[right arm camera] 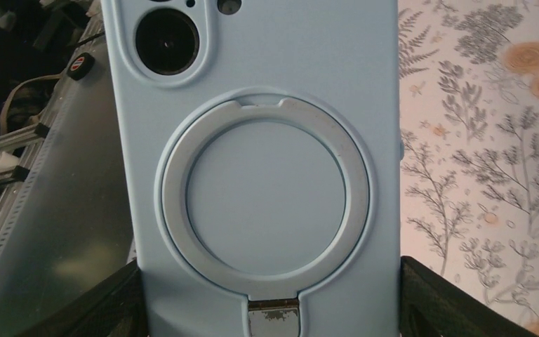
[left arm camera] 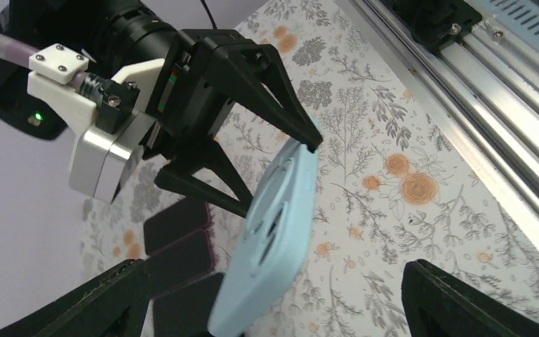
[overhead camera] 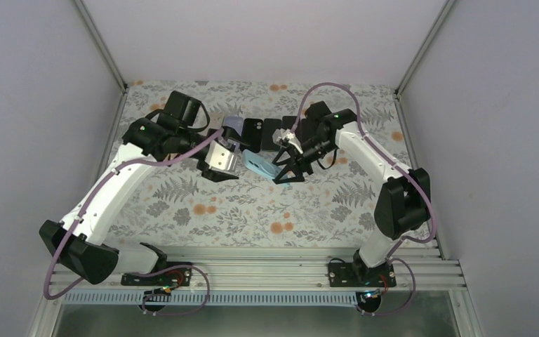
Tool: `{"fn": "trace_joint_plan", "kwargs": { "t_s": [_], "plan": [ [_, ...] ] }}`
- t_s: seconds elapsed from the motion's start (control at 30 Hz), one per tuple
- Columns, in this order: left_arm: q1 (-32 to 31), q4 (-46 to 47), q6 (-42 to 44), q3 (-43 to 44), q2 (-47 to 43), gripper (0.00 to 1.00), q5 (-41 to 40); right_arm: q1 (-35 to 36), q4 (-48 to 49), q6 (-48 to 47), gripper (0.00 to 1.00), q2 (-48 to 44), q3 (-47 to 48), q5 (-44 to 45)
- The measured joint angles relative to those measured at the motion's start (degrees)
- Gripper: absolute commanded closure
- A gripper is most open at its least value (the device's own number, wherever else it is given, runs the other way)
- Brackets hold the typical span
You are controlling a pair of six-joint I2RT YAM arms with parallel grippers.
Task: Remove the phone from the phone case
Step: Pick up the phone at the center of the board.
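A light blue phone case point(right arm camera: 267, 105) with a round ring stand point(right arm camera: 267, 196) on its back is held above the floral table. The phone's camera lens point(right arm camera: 167, 41) shows through the case's cutout, so the phone sits inside. My right gripper point(right arm camera: 270, 302) is shut on the case's lower end, one finger on each long edge. From above, the case point(overhead camera: 256, 163) hangs between both arms, with the right gripper point(overhead camera: 281, 170) on its right. My left gripper point(left arm camera: 274, 309) stands open around the case's free end point(left arm camera: 277, 232), with a gap on both sides.
Several dark phones or cases point(overhead camera: 263, 135) lie in a row at the back of the table, also in the left wrist view as dark slabs point(left arm camera: 175, 225). An aluminium rail point(overhead camera: 253, 270) runs along the near edge. Grey walls close in the sides.
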Motion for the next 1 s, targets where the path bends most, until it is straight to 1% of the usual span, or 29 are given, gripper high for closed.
{"fn": "trace_joint_plan", "kwargs": {
  "t_s": [0.03,0.1,0.23,0.3,0.43,0.57,0.63,0.67,0.77,0.8,0.87,1.0],
  "plan": [
    [-0.7,0.5,0.9,0.0,0.0,0.12,-0.3,0.4,-0.5,-0.5,0.46,-0.3,0.0,-0.2],
    [-1.6,1.9,2.0,-0.1,0.0,0.17,-0.9,1.1,-1.6,-1.4,0.46,-1.2,0.0,-0.8],
    [-2.8,3.9,2.6,-0.2,0.0,0.32,-1.5,2.0,-3.7,-3.1,0.46,-3.1,0.5,-1.8],
    [-3.5,4.8,2.6,-0.4,0.0,0.41,-1.7,2.3,-4.2,-3.7,0.46,-3.8,0.7,-2.4],
    [-5.5,6.0,2.2,-2.1,0.0,0.66,-2.2,2.6,-5.0,-4.5,0.46,-4.4,0.7,-2.8],
    [-6.6,6.0,2.6,-2.8,0.0,0.87,-2.5,2.6,-5.4,-4.8,0.44,-4.4,0.7,-3.0],
    [-6.8,5.6,3.7,-2.8,-0.2,0.94,-2.7,2.5,-6.7,-4.8,0.41,-4.4,0.7,-4.4],
    [-6.9,4.3,2.4,-2.8,-0.2,0.97,-3.0,2.4,-6.3,-4.8,0.37,-4.5,0.7,-4.7],
    [-7.0,4.0,0.1,-2.9,0.4,0.98,-3.7,2.5,-6.1,-4.9,0.18,-4.8,0.7,-5.4],
    [-7.0,3.7,-1.0,-2.8,0.8,0.98,-3.7,2.5,-6.1,-4.8,0.13,-4.8,0.7,-5.4],
    [-7.0,3.0,-3.2,-2.3,1.9,0.98,-3.9,2.3,-5.8,-5.0,0.10,-4.9,0.7,-5.2],
    [-7.0,1.0,-7.6,0.4,5.7,0.98,-4.6,1.7,-3.1,-2.8,0.10,-6.0,0.1,-3.0]
  ]
}}
